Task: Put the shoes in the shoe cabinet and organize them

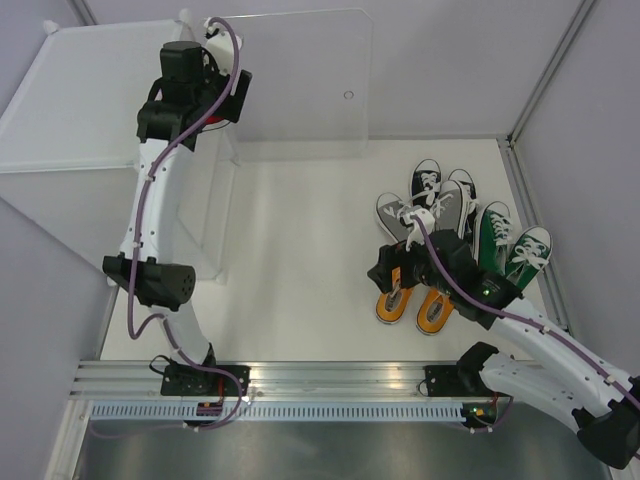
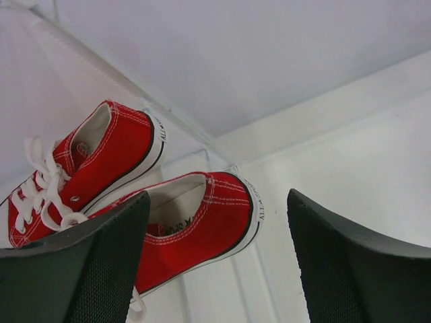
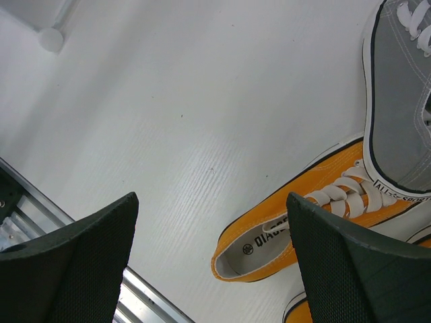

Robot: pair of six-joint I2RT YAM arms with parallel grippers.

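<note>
White table [image 1: 300, 260], pale walls [image 1: 450, 60] around, bears shoes [image 1: 427, 185] and the shoe cabinet [image 1: 80, 130].

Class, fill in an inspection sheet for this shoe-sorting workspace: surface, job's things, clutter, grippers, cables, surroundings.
Surface: white table, loose shoes on its right side.
Job's things: red shoes inside the shoe cabinet; orange shoes, grey shoes, black shoes and green shoes grouped together.
Clutter: nothing seen.
Grippers: left gripper open by the red shoes; right gripper open above an orange shoe.
Cables: purple cable along each arm.
Surroundings: pale walls; metal rail at the near edge.
</note>
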